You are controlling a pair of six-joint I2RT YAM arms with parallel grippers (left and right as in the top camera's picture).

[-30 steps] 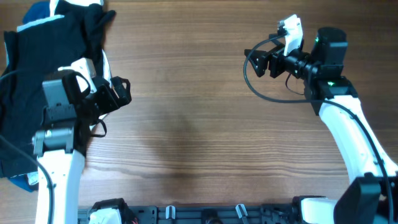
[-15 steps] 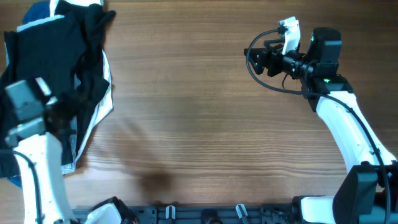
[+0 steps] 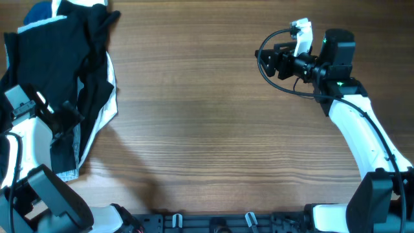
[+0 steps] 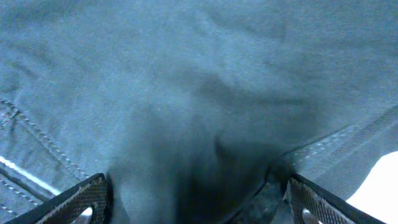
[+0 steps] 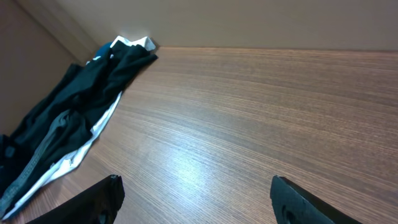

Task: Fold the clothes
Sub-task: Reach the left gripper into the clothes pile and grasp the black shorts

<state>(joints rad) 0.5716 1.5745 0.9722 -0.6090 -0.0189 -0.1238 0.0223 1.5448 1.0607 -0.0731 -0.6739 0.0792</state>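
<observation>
A pile of dark clothes point(image 3: 58, 58) with white and blue parts lies at the table's far left. My left gripper point(image 3: 65, 120) is down on the pile's lower edge. In the left wrist view dark fabric point(image 4: 199, 81) fills the frame, and a fold of it bulges between the left gripper's point(image 4: 196, 193) open fingers. My right gripper point(image 3: 266, 63) is open and empty, held above bare table at the far right. In the right wrist view its fingers point(image 5: 196, 183) stand wide apart, and the pile point(image 5: 74, 118) shows far off at the left.
The wooden table point(image 3: 207, 129) spreads between the two arms. A white garment edge point(image 3: 108, 107) sticks out on the pile's right side. A blue piece point(image 3: 39, 11) lies at the pile's top. A black cable point(image 3: 284, 90) loops near the right wrist.
My left arm has swung left from the pile's right edge and come down onto the clothes at the far left. My right arm has barely moved.
</observation>
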